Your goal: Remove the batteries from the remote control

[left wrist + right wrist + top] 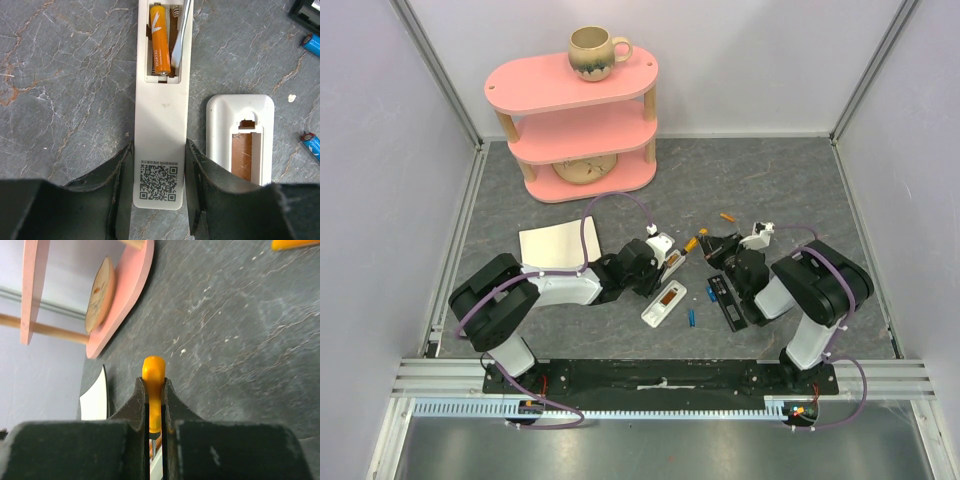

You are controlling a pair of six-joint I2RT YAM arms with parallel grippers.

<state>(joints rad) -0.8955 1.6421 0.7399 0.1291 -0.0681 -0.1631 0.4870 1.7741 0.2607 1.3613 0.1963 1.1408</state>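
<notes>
My left gripper (160, 150) (658, 262) is shut on the lower end of a slim white remote (161, 110), which lies on its face with its battery bay open. One orange cell (159, 42) sits in the left slot of the bay. A pale shaft (181, 35) reaches into the right slot. My right gripper (154, 385) (708, 243) is shut on the orange-handled screwdriver (154, 371) (691, 244), just right of that remote. Two blue batteries (312, 44) (312, 145) lie loose on the table, and one also shows in the top view (691, 318).
A second white remote (240, 125) (663, 303) with an empty bay lies to the right of the held one. A long black piece (728, 300) lies near the right arm. An orange cell (726, 216) (295, 244) lies farther back. White paper (558, 245), a pink shelf (582, 110) and a mug (595, 50) are at the back left.
</notes>
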